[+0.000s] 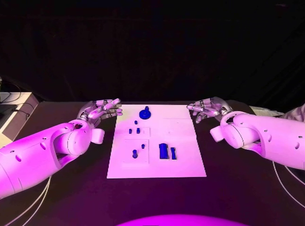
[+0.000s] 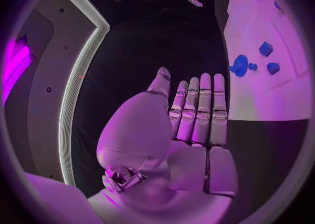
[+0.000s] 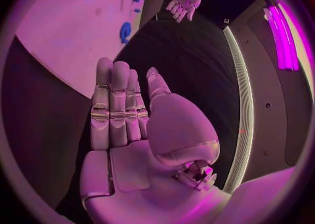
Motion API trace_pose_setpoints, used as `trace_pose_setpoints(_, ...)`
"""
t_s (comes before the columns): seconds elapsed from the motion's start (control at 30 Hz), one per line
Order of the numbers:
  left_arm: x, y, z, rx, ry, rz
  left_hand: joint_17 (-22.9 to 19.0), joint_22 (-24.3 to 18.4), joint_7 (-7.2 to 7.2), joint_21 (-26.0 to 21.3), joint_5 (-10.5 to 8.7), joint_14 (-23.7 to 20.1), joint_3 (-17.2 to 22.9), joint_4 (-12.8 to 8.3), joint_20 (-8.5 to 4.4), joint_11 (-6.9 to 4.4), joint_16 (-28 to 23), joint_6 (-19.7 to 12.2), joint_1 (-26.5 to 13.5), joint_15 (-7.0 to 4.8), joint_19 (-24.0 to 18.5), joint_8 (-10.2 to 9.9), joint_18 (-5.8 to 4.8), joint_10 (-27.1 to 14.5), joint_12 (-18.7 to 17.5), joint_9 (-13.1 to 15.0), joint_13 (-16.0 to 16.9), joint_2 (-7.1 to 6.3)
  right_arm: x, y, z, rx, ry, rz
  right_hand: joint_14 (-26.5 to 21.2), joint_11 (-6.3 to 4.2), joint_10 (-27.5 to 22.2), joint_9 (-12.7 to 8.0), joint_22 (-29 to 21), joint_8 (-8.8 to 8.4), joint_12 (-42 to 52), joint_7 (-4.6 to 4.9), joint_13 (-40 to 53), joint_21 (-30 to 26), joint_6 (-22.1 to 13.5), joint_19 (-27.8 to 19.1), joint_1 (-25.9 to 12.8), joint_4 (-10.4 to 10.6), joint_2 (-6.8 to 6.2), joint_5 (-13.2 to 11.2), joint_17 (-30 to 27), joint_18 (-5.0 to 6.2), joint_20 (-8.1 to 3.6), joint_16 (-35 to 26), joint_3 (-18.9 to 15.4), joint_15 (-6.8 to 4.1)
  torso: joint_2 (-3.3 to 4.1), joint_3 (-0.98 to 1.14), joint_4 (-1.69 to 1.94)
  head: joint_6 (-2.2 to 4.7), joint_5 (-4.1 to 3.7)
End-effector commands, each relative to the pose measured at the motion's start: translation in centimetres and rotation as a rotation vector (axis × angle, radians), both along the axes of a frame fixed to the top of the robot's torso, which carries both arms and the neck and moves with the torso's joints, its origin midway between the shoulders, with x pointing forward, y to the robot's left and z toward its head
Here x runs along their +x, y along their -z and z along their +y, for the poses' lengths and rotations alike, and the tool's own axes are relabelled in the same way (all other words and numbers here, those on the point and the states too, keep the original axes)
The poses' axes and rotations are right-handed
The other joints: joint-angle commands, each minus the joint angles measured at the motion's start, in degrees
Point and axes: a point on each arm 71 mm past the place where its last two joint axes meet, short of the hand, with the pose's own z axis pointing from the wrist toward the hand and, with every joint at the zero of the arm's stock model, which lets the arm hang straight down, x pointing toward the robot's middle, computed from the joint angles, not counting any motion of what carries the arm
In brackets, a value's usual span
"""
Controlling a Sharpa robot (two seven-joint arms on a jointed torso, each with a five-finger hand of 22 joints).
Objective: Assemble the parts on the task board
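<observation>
The white task board [image 1: 179,160] lies in the middle of the black table. Small blue parts sit on it: a round knobbed part [image 1: 145,113] at its far end, small pieces [image 1: 135,130] below that, two upright blocks [image 1: 166,151] and a small pin [image 1: 135,152] nearer me. My left hand [image 1: 101,110] hovers off the board's far left corner, holding nothing, fingers straight and side by side [image 2: 197,111]. My right hand [image 1: 208,109] hovers off the far right corner, also holding nothing, fingers extended [image 3: 118,103]. The board [image 2: 262,92] and round part [image 2: 239,65] show beside my left hand.
A pale box [image 1: 9,120] with a dark object stands off the table's left side. A white cable [image 1: 292,188] runs along the table at the right. Black tabletop [image 1: 70,197] stretches on both sides of the board.
</observation>
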Motion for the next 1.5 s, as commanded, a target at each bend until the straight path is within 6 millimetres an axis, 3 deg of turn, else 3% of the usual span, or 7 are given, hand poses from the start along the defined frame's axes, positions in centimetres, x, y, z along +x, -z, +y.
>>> trace_pose_setpoints(0.03, 0.6, -0.1, 0.3, -0.003, -0.073, -0.059, -0.9, -6.1, -0.27, 0.0, -0.15, 1.3, 0.5, -0.1, 1.56, 0.39, -8.8, -0.7, 0.5, 1.14, -2.8, 0.1, -0.28, -0.8, -0.2, 0.1, 0.0, -0.17, 1.0, -0.2, 0.1, 0.161, 0.025, -0.091, -2.4, 1.29, 1.3, -4.5, -6.6, -0.33, -8.8, 0.52, -11.8, -4.4, -0.4, -3.6, 1.4, -1.3, 0.34, -0.6, -4.6, -1.44, 1.63, -9.4, 1.5, 1.55, -1.38, 0.18, -0.58, 1.17, 0.52)
trace_pose_setpoints(0.3, 1.5, 0.6, -0.4, -0.004, -0.087, -0.072, -1.4, -22.7, -1.09, -0.2, -0.26, 1.6, 2.1, -0.4, 4.41, 0.89, -17.1, -2.2, 0.5, 2.30, -3.8, -0.3, 1.49, -2.3, -0.6, -0.1, -0.1, -0.04, 2.6, 0.3, 0.4, 0.169, 0.047, -0.165, -4.3, 3.42, 5.3, -12.9, -22.1, -0.44, -20.9, 1.46, -32.1, -4.5, 0.5, -10.9, 3.0, -3.6, 0.62, -0.9, -17.2, -1.29, 5.47, -25.4, 4.5, 4.43, -2.15, 0.30, -0.75, 2.26, 0.91)
trace_pose_setpoints(0.33, 1.3, 0.8, -0.3, 0.004, -0.067, -0.030, -5.0, -43.6, -8.69, -3.8, -3.04, -53.4, 3.6, -4.1, -8.13, -8.41, -20.6, -58.7, -24.1, -7.61, -50.4, -3.8, -3.42, -19.9, -4.1, -3.6, -3.5, -1.55, 2.3, 0.7, 0.3, 0.112, 0.058, -0.094, -25.0, -1.95, -15.4, -18.4, -57.3, -3.96, -24.8, -6.85, -35.5, -8.1, -17.4, -28.7, -20.0, 3.2, -5.02, -11.8, -34.2, -5.90, 1.88, -34.0, 7.3, 1.21, -1.59, 0.18, -0.65, 1.74, 0.71)
trace_pose_setpoints(0.4, 1.3, 0.7, -0.4, 0.005, -0.069, -0.031, -5.0, -43.6, -8.69, -3.8, -3.04, -53.4, 3.6, -4.1, -8.13, -8.41, -20.6, -58.7, -26.7, -7.61, -50.4, -3.8, -3.42, -62.4, -4.1, -3.6, -3.5, -1.55, 2.2, 0.7, 0.5, 0.116, 0.059, -0.095, -27.9, -1.95, -17.9, -18.4, -57.3, -3.96, -24.8, -6.85, -35.5, -8.1, -59.5, -31.8, -22.3, 3.2, -5.02, -11.8, -34.2, -5.90, 1.88, -34.0, 7.3, 1.21, -1.63, 0.23, -0.68, 1.92, 0.75)
trace_pose_setpoints(0.6, 0.6, 0.1, -1.4, 0.018, -0.092, -0.049, -5.0, -43.6, -8.69, -3.8, -3.04, -53.4, 3.6, -4.1, -8.13, -8.41, -20.6, -58.7, -38.7, -7.61, -50.4, -3.8, -3.42, -62.4, -4.1, -3.6, -3.5, -1.55, 1.2, 0.3, 2.2, 0.167, 0.070, -0.114, -75.2, -1.95, -64.5, -18.4, -57.3, -3.96, -24.8, -6.85, -35.5, -8.1, -59.5, -74.0, -73.4, 3.2, -5.02, -11.8, -34.2, -5.90, 1.88, -34.0, 7.3, 1.21, -2.08, 0.84, -1.02, 4.05, 1.21)
trace_pose_setpoints(0.67, 0.3, -0.2, -1.9, 0.025, -0.104, -0.058, -5.0, -43.6, -8.69, -3.8, -3.04, -53.4, 3.6, -4.1, -8.13, -8.41, -20.6, -58.7, -81.0, -7.61, -50.4, -3.8, -3.42, -62.4, -4.1, -3.6, -3.5, -1.55, 0.7, 0.1, 3.0, 0.193, 0.077, -0.122, -75.2, -1.95, -64.5, -18.4, -57.3, -3.96, -24.8, -6.85, -35.5, -8.1, -59.5, -74.0, -73.4, 3.2, -5.02, -11.8, -34.2, -5.90, 1.88, -34.0, 7.3, 1.21, -2.32, 1.16, -1.20, 5.18, 1.45)
trace_pose_setpoints(1.5, -4.3, -2.4, -6.0, 0.111, -0.207, -0.124, -5.0, -43.6, -8.69, -3.8, -3.04, -53.4, 3.6, -4.1, -8.13, -8.41, -20.6, -58.7, -81.0, -7.61, -50.4, -3.8, -3.42, -62.4, -4.1, -3.6, -3.5, -1.55, -4.1, -2.2, 8.6, 0.362, 0.130, -0.158, -75.2, -1.95, -64.5, -18.4, -57.3, -3.96, -24.8, -6.85, -35.5, -8.1, -59.5, -74.0, -73.4, 3.2, -5.02, -11.8, -34.2, -5.90, 1.88, -34.0, 7.3, 1.21, -3.22, 2.37, -1.88, 9.42, 2.36)
